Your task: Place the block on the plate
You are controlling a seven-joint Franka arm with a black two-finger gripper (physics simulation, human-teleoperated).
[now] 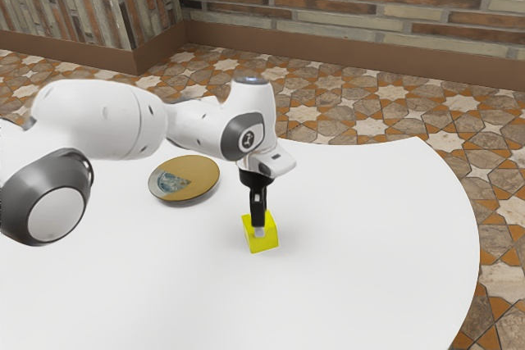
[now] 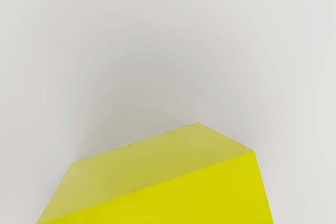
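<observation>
Exterior view: yellow block on the white table, to that view's right of the plate; gripper at the block, its grip impossible to tell. Wrist view: two block faces. Beyond the plate: patterned floor, brick wall.

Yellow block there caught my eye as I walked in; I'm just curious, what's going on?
A robot arm has its black gripper down at the yellow block, which appears to rest on the white table. Whether it has hold of the block, I can't tell. The job is to put it on the round plate, and it isn't there yet.
</observation>
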